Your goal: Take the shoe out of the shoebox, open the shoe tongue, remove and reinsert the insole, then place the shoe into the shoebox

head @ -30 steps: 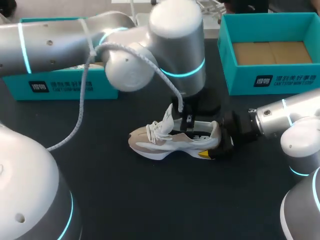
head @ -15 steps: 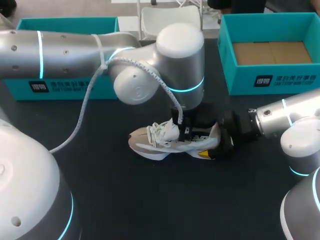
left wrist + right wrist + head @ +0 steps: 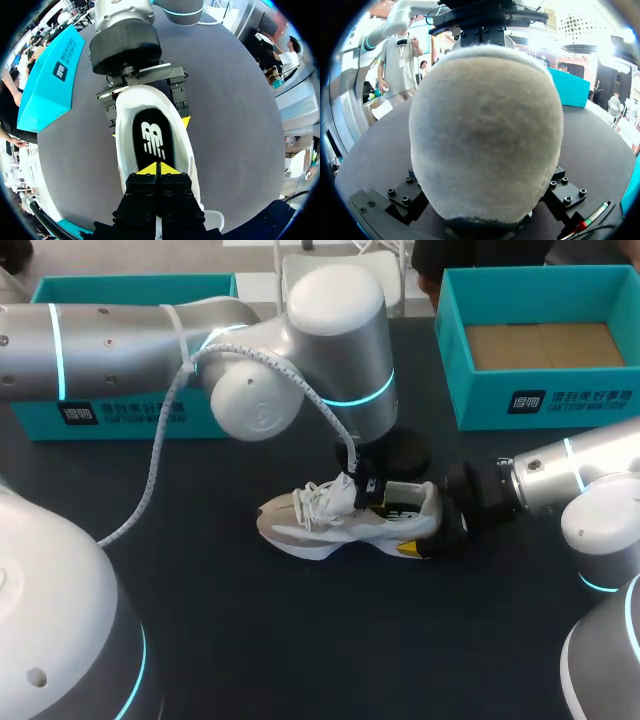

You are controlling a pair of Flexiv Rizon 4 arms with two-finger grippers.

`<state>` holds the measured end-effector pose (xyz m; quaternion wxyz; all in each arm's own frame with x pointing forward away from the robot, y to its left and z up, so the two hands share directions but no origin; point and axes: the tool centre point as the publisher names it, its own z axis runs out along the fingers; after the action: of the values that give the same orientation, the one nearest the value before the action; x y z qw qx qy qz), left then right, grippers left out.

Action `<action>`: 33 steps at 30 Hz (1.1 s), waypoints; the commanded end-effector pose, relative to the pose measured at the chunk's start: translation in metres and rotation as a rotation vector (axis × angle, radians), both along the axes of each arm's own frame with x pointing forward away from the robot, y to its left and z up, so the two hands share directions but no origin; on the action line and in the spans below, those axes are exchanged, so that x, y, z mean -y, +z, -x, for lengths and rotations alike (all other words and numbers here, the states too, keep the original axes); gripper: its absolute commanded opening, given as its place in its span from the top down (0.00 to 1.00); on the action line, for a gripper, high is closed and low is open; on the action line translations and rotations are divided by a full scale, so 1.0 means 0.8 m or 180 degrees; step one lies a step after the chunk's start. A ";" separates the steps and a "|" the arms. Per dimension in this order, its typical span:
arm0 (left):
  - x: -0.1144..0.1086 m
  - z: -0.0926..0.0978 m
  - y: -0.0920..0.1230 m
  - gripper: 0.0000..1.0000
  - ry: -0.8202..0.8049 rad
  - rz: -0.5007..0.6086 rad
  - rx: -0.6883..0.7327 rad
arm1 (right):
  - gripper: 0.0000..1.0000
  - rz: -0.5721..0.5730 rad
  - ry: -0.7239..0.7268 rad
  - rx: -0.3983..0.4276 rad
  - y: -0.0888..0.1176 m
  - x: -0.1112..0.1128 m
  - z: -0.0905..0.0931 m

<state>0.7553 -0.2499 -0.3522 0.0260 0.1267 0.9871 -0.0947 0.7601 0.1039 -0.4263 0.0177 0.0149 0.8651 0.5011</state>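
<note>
The left hand [image 3: 159, 169], tips pressed together, has dropped from lifting the tongue [image 3: 333, 496] to sit in the mouth of the shoe [image 3: 345, 528], the insole [image 3: 152, 140] just ahead of it, while the right hand [image 3: 146, 109] stays clamped on the heel on the counter [image 3: 300, 640], so the insole step looks next.

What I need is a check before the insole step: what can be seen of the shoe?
The shoe is a white and beige trainer with white laces, standing upright on its sole on the table. A black insole with a white logo lies inside. The right pincer clasps the heel from both sides; the left pincer, closed, sits at the tongue end of the opening, whether gripping anything is unclear.
</note>
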 end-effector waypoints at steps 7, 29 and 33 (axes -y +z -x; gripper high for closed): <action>0.037 -0.007 0.007 1.00 -0.0091 0.0079 0.0009 | 1.00 0.0012 -0.0005 -0.0001 -0.005 -0.003 0.001; -0.018 0.013 -0.035 1.00 -0.0264 -0.0033 -0.0216 | 1.00 0.0012 -0.0005 -0.0001 -0.005 -0.003 0.001; -0.021 0.018 -0.038 0.76 -0.0292 -0.0026 -0.0259 | 1.00 0.0012 -0.0005 -0.0001 -0.005 -0.003 0.001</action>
<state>0.7426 -0.2382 -0.3810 -0.0194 0.1674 0.9816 -0.0897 0.7601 0.1040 -0.4262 0.0177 0.0150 0.8650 0.5012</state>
